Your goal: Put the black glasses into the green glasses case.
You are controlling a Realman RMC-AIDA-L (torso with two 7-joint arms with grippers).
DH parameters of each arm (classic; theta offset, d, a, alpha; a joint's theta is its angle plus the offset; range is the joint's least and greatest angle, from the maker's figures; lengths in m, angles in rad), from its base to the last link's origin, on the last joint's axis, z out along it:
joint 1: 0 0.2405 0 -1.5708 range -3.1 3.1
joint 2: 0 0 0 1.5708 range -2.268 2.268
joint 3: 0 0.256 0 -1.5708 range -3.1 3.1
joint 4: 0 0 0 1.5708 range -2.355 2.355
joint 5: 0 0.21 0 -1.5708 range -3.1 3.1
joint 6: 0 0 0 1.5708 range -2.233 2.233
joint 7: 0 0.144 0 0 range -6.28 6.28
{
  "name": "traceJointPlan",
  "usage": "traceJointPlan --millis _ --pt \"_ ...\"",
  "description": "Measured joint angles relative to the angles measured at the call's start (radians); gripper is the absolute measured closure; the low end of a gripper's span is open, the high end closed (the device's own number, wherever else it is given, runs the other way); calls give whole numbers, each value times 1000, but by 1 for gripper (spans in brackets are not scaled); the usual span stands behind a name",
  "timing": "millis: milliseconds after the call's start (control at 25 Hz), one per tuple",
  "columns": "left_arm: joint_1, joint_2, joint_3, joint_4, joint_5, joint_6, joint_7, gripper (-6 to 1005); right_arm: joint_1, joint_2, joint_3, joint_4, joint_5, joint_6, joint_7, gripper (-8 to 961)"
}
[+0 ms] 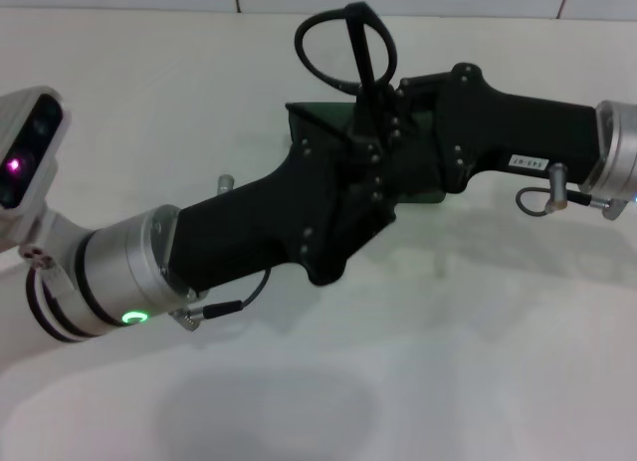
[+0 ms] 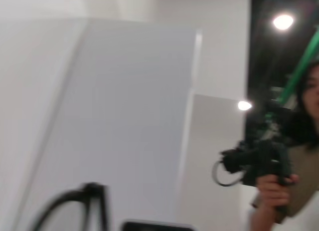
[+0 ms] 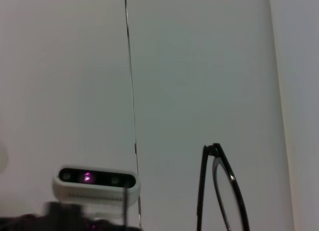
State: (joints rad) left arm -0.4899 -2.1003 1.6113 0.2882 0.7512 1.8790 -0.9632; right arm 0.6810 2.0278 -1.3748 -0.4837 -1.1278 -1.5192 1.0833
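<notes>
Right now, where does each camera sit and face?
Head: from above, down at the table; left end effector and right end effector meet over the case, glasses raised.
Left wrist: tilted up at a wall and a person; own body unseen.
Right wrist: tilted up at a wall and a white camera; own body unseen.
Shared: glasses in all three.

The black glasses (image 1: 343, 45) are looking thin, smooth and a bit shiny, like plastic. The green glasses case (image 1: 317, 125) is looking dull. The worktop (image 1: 448, 361) is looking smooth, white and matt.
</notes>
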Motion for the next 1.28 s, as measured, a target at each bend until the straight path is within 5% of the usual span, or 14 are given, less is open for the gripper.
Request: traceJointPlan --millis 760,1040,1280 --pt "-4 1 0 -26 -26 -81 -49 964 -9 -3 -57 -7 -4 28 4 801" --pt "16 8 3 -44 -17 -75 -49 964 -11 -27 -44 -32 -10 102 12 797" --pt "61 15 3 -47 -11 -73 -41 964 37 -47 -43 -209 -294 290 215 795"
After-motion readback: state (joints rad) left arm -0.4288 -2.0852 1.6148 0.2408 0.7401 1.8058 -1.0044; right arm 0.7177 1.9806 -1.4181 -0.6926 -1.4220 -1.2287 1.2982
